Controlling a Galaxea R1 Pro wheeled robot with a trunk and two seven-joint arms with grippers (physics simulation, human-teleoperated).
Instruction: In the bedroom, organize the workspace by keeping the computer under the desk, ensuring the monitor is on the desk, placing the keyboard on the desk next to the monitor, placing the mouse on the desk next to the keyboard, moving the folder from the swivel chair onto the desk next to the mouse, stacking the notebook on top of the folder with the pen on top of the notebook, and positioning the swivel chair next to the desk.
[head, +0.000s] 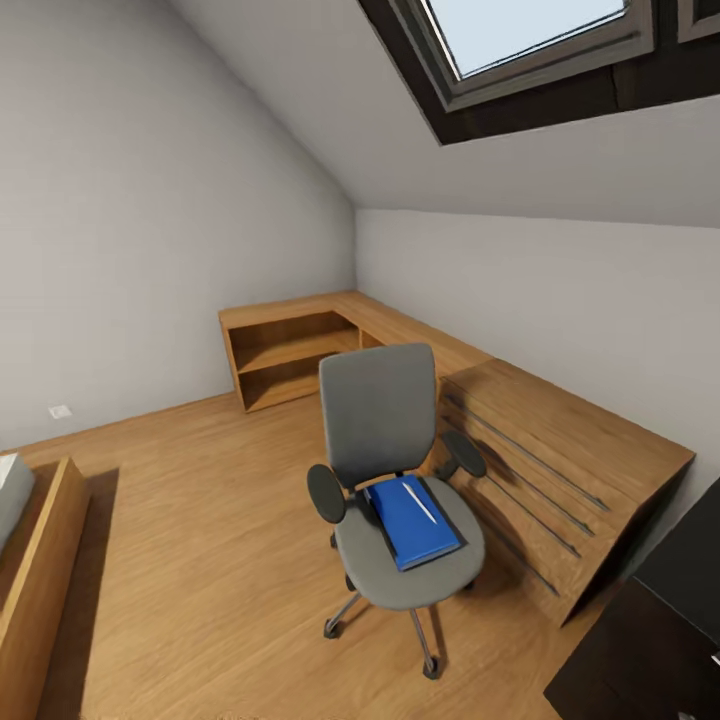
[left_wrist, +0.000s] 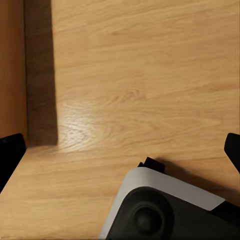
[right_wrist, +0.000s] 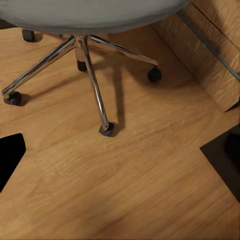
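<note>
The grey swivel chair (head: 380, 420) stands mid-floor in the bedroom, facing me. On its seat lies the blue folder (head: 412, 522) with the white pen (head: 419, 502) on top. The chair's metal base (right_wrist: 90, 55) is also seen from the right wrist. A corner of the black desk (head: 690, 560) with its dark drawer unit (head: 640, 650) sits at the lower right. My left gripper (left_wrist: 120, 155) hangs open over bare floor. My right gripper (right_wrist: 117, 160) is open above the floor, in front of the chair's casters. The notebook, computer, monitor, keyboard and mouse are out of view.
Low light-wood cabinets (head: 290, 350) line the far corner, and a slatted one (head: 560, 460) stands just right of the chair. A wooden bed frame (head: 40, 560) is at the left. Open plank floor (head: 200, 560) lies between bed and chair. My own base (left_wrist: 165, 210) is below the left gripper.
</note>
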